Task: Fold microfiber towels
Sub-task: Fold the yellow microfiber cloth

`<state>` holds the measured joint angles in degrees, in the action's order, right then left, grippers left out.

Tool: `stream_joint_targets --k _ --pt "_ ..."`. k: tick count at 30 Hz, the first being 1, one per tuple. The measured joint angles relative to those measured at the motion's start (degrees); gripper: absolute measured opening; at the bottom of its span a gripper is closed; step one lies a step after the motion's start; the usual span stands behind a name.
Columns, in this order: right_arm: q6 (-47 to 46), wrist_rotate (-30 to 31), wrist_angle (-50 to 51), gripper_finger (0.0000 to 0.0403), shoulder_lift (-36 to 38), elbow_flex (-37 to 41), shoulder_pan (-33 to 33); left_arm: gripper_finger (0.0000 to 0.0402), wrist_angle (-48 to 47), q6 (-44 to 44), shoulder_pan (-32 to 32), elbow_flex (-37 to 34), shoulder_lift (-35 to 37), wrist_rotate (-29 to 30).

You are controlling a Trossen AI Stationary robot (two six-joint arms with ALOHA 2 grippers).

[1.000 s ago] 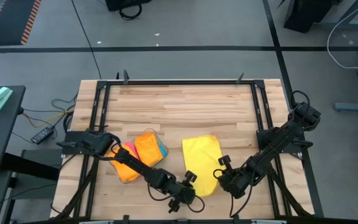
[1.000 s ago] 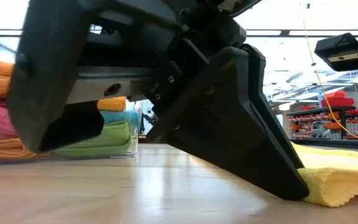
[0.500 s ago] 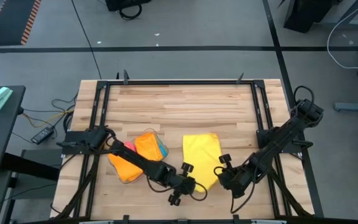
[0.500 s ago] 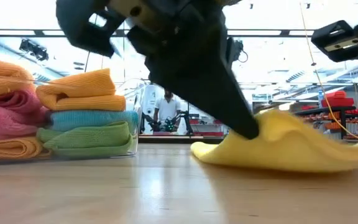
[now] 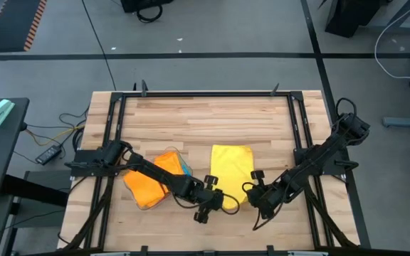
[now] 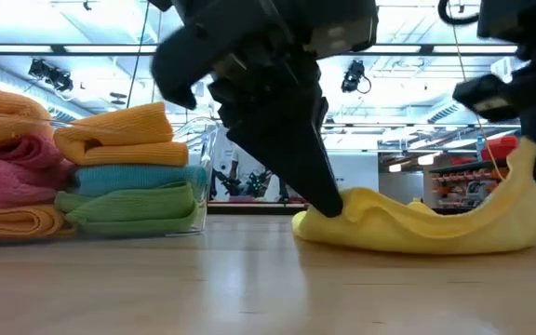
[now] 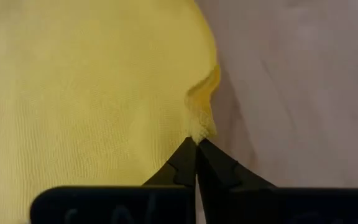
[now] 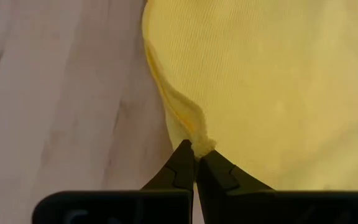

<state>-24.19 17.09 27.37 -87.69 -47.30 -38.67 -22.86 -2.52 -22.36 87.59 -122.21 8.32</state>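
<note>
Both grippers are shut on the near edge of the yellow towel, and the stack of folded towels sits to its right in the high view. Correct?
Not quite: the stack of folded towels sits to the left of the yellow towel, as the high view shows. The rest holds: the left gripper and the right gripper are both shut on its near edge.

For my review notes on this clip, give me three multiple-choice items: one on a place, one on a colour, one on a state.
1. Where do the stacked towels stand relative to the yellow towel?
A. On the left arm's side
B. On the right arm's side
C. On top of it

2. What colour is the towel being handled?
A. Pink
B. Yellow
C. Green

3. How are the left gripper and right gripper?
A. Both open
B. One open
C. Both shut on the yellow towel

Key: 1 A, the high view shows it. 2 B, both wrist views show yellow. 3 C, each pinches an edge.
</note>
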Motion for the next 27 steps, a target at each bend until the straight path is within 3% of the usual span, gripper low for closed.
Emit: stream_joint_targets --k 5,13,17,22,27 --pt "-2.04 -0.03 -3.44 0.0010 -0.03 2.96 0.73 0.0012 -0.17 -1.74 1.22 0.00 0.00 -0.04" --pt "2.27 -4.39 -3.56 0.0010 -0.03 3.07 -0.58 0.0080 -2.10 0.66 1.24 0.06 3.22 -1.94" --pt "4.61 -5.16 -3.38 0.0010 -0.03 3.07 -0.95 0.0100 -3.94 2.79 2.40 0.11 4.72 2.32" --pt "5.11 -5.17 -3.38 0.0010 -0.03 3.07 -0.93 0.0101 -3.79 1.28 4.02 0.11 2.34 6.23" --pt "6.21 -5.17 -3.56 0.0010 0.24 3.03 -0.94 0.0074 0.10 1.57 4.19 0.00 -2.03 7.10"
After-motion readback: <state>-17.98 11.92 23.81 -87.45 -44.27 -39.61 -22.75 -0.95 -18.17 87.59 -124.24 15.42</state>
